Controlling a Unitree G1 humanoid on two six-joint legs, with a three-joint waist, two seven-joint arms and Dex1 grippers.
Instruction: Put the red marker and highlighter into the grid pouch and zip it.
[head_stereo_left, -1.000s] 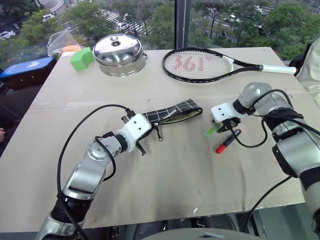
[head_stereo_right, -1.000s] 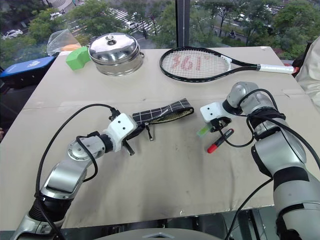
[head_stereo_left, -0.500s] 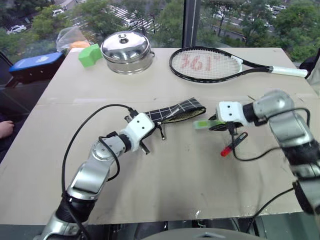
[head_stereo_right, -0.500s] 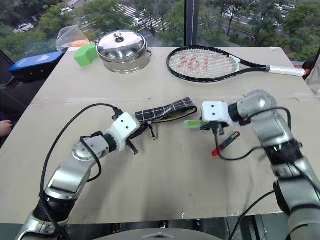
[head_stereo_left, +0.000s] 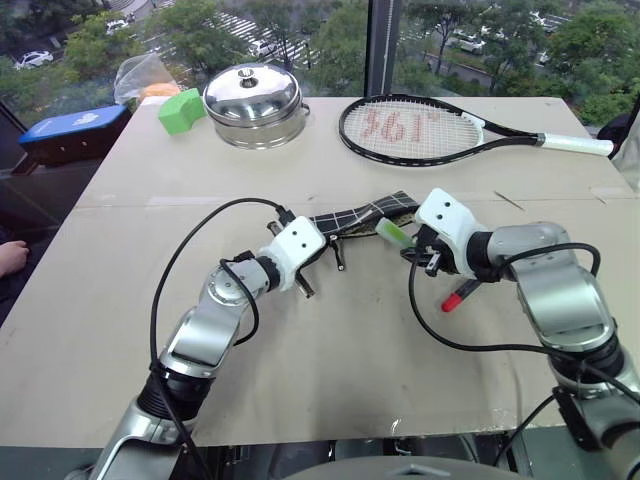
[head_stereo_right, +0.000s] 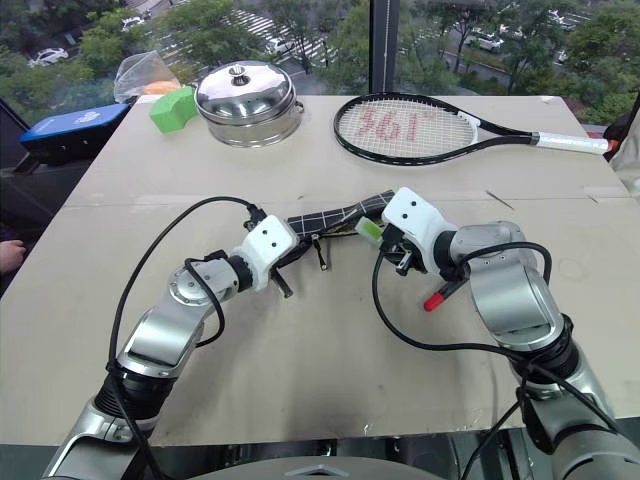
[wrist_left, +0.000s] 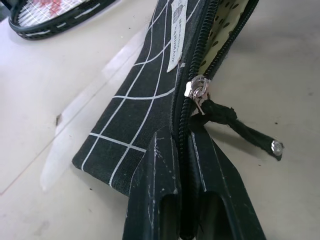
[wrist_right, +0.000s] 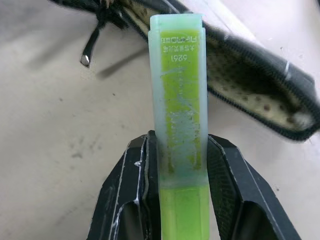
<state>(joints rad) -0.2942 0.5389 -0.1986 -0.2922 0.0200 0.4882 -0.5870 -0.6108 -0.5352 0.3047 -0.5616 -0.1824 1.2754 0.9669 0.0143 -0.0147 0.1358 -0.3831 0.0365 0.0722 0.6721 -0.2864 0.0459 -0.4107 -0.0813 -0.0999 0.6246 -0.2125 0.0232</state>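
The grid pouch (head_stereo_left: 362, 213) lies mid-table, black with white lines, its zip open and a dotted pale lining showing (wrist_right: 260, 75). My left gripper (wrist_left: 184, 150) is shut on the pouch's near end just behind the zipper pull (wrist_left: 197, 90). My right gripper (wrist_right: 180, 145) is shut on the highlighter (wrist_right: 179, 100), a light-green stubby pen. Its free end points at the pouch's open mouth and sits just above it (head_stereo_left: 392, 232). The red marker (head_stereo_left: 460, 294) lies on the table right of the pouch, under my right forearm.
At the back stand a steel pot with lid (head_stereo_left: 254, 105), a green block (head_stereo_left: 181, 108) and a tennis racket (head_stereo_left: 430, 130). A blue box (head_stereo_left: 75, 125) sits off the table's left edge. A person's hand (head_stereo_left: 8, 258) shows at the far left.
My right gripper has carried the highlighter leftward from beside the red marker to the pouch's open mouth. The left gripper has shifted slightly right, still holding the pouch's end.
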